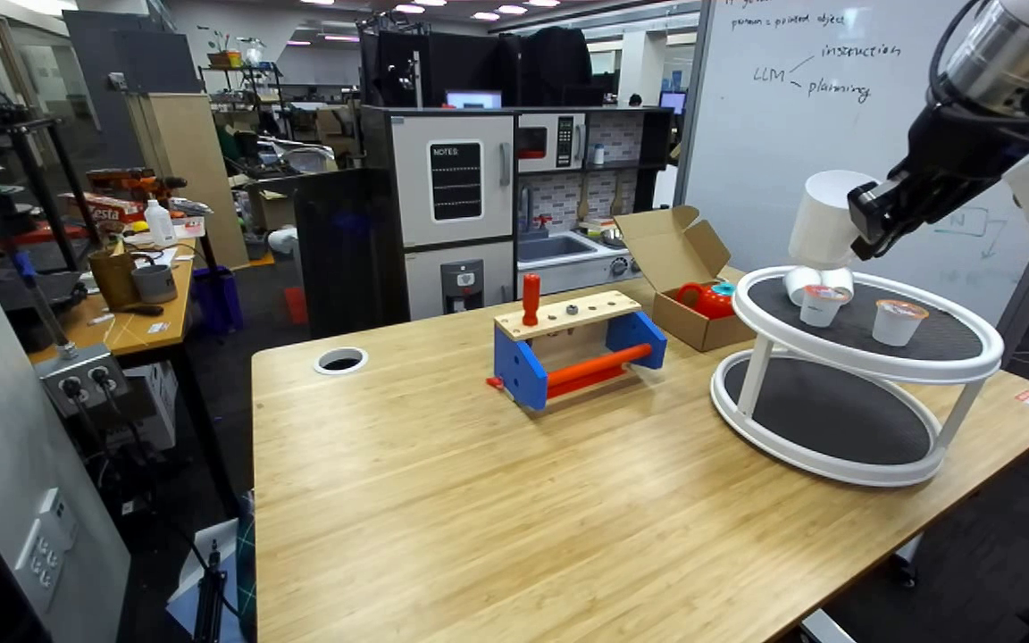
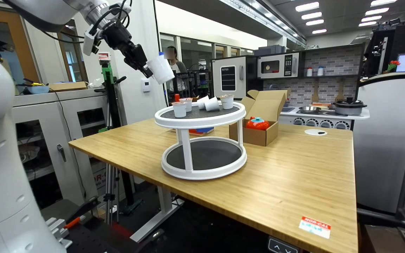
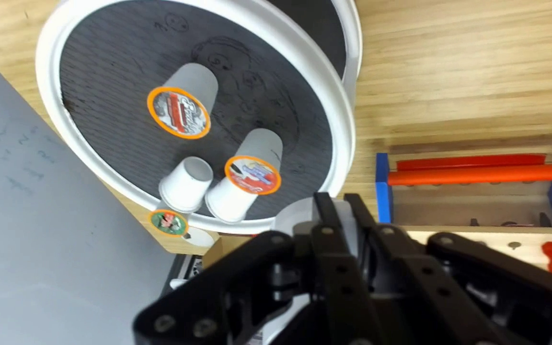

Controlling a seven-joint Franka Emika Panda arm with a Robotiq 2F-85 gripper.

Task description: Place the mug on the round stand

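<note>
The claw point(image 3: 338, 197) pinches the white mug point(image 3: 293, 214), which hides part of the round stand point(image 3: 339, 110).

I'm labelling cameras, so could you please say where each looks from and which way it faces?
In an exterior view: above the table, facing the kitchen across it; arm and gripper upper right.
In an exterior view: beside the arm, seen left, gripper included; facing the stand, kitchen beyond.
Wrist view: on the arm's end, facing down at stand and rack; fingers at bottom.
Both exterior views share mug, stand and kitchen.
</note>
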